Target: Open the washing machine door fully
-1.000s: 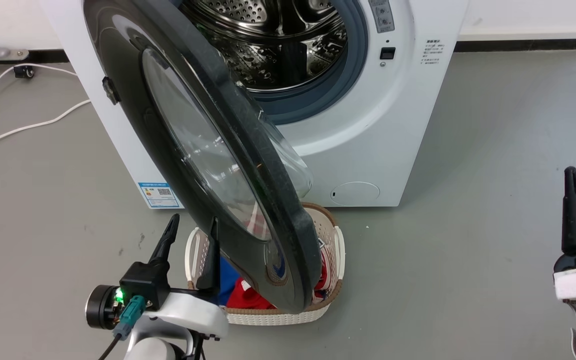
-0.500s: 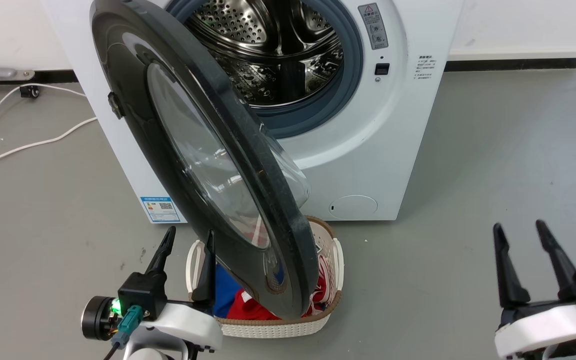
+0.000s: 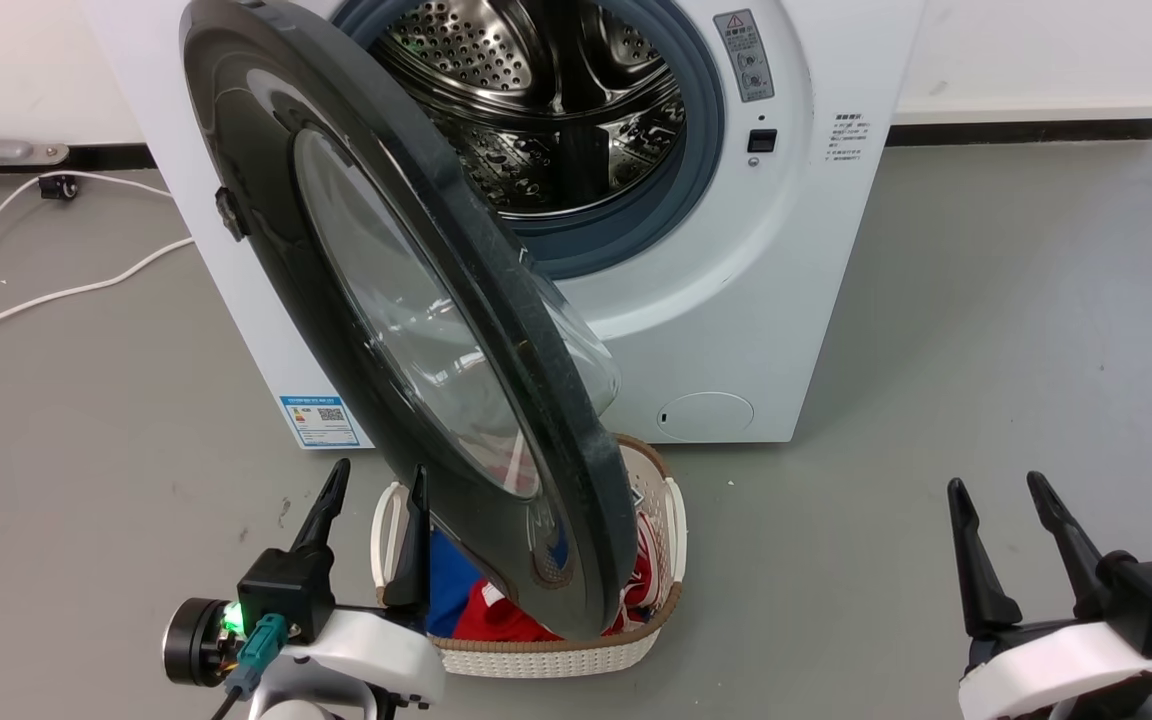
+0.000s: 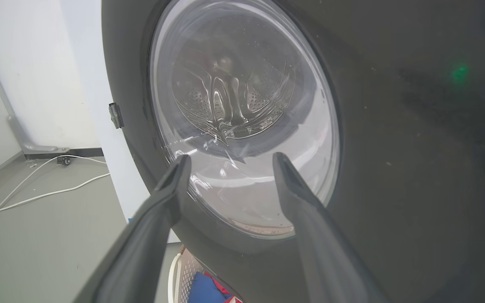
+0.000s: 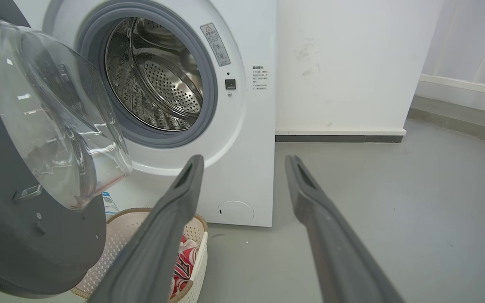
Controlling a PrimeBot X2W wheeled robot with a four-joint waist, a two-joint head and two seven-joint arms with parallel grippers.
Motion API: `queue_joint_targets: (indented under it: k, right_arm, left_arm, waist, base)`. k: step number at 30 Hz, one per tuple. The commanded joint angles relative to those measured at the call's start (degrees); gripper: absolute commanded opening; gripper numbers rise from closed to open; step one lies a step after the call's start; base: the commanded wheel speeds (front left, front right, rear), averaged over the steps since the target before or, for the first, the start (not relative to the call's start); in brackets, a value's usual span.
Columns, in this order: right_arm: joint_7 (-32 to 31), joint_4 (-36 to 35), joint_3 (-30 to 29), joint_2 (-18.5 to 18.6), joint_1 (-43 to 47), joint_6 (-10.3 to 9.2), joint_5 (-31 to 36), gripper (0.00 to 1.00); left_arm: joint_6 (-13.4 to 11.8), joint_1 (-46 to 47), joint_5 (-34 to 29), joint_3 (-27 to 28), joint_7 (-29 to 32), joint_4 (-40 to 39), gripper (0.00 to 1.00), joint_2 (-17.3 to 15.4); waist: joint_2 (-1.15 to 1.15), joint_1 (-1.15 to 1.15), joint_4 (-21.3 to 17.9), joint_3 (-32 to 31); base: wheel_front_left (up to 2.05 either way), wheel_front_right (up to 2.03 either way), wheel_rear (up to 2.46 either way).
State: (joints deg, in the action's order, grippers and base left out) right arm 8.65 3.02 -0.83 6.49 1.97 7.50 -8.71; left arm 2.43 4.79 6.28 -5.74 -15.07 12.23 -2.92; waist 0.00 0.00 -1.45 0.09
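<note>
The white washing machine (image 3: 766, 300) stands ahead with its steel drum (image 3: 546, 90) exposed. Its glossy black washing machine door (image 3: 266, 230) hangs swung out toward me, about edge-on, hinged at the left, the glass bowl (image 5: 53, 113) bulging on its inner side. My left gripper (image 3: 376, 480) is open at the lower left, just in front of the door's outer face (image 4: 415, 126), its inner finger close to the rim; contact cannot be judged. My right gripper (image 3: 996, 490) stands open at the lower right, well away from the machine (image 5: 246, 139).
A white wicker basket (image 3: 556, 655) with red and blue clothes sits on the floor under the door's lower edge. White cables (image 3: 46, 290) run across the grey floor at the left. Open floor lies to the right of the machine.
The head camera tilted up slightly. My right gripper moved left and down in the head view and turned, both fingers now spread. The door and left gripper have barely shifted.
</note>
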Motion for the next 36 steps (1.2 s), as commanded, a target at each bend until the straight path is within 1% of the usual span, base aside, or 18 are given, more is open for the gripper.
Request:
queue_joint_targets:
  k: [1, 5, 17, 18, 19, 20, 25, 26, 30, 36]
  right_arm:
    - [0.4, 0.3, 0.2, 0.3, -0.9, -0.01, -0.4, 1.0]
    - [1.1, 1.7, 0.6, 0.6, -1.6, -0.01, -0.4, 1.0]
    - [2.2, 2.5, 1.1, 0.6, -2.2, -0.01, 0.7, 1.0]
    - [2.2, 2.5, 1.1, 0.6, -2.1, -0.01, 0.7, 1.0]
    - [2.2, 2.5, 1.2, 0.6, -2.1, -0.01, 0.7, 1.0]
    - [2.3, 2.5, 1.2, 0.6, -2.1, -0.01, 0.8, 1.0]
    - [2.1, 2.6, 1.1, 0.4, -2.4, -0.01, 1.4, 1.0]
    - [2.2, 2.7, 0.9, 0.2, -2.7, -0.01, 1.3, 1.0]
    - [2.3, 2.8, 0.6, 0.1, -3.0, -0.01, 1.4, 1.0]
    - [2.1, 3.0, 0.0, -0.2, -3.2, -0.01, 1.5, 1.0]
  left_arm:
    - [-0.4, -0.8, -0.1, -0.1, -0.2, -0.1, 1.0, 0.1]
    - [-0.3, -0.7, -0.4, -0.1, -0.2, 0.0, 1.0, 0.1]
    - [-0.2, -0.6, 0.1, 0.4, -0.2, 0.9, 1.0, 0.1]
    - [-0.2, -0.6, 0.4, 0.5, -0.2, 1.0, 0.69, 0.1]
    - [-0.1, -0.6, 0.6, 0.6, -0.2, 1.0, 0.07, 0.1]
    - [-0.1, -0.5, 0.9, 0.6, -0.2, 0.9, 0.0, 0.1]
    - [-0.2, 0.2, 1.4, 1.1, -0.2, 0.8, 0.0, 0.1]
    - [-0.7, 1.6, 1.5, 1.8, -0.2, -0.2, 0.0, 0.1]
    - [-1.1, 3.9, 1.1, 3.1, -0.2, -2.7, 0.0, 0.0]
    - [-0.6, 9.9, 0.5, 3.8, -0.2, -8.9, 0.0, -0.6]
  waist:
    - [0.0, 0.0, 0.0, 0.0]
    - [0.0, 0.0, -0.1, 0.1]
    - [0.0, 0.0, -0.3, 0.1]
    - [0.0, 0.0, -0.3, 0.1]
    - [0.0, 0.0, -0.3, 0.1]
    - [0.0, 0.0, -0.4, 0.2]
    - [0.0, 0.0, -0.5, 0.5]
    - [0.0, 0.0, -0.6, 0.7]
    - [0.0, 0.0, -0.3, 0.9]
    - [0.0, 0.0, 0.2, 0.9]
  base:
    - [0.0, 0.0, 0.0]
    - [0.0, 0.0, 0.0]
    - [0.0, 0.0, 0.0]
    - [0.0, 0.0, 0.0]
    - [0.0, 0.0, 0.0]
    - [0.0, 0.0, 0.0]
    - [0.0, 0.0, 0.0]
    - [0.0, 0.0, 0.0]
    - [0.0, 0.0, 0.0]
    - [0.0, 0.0, 0.0]
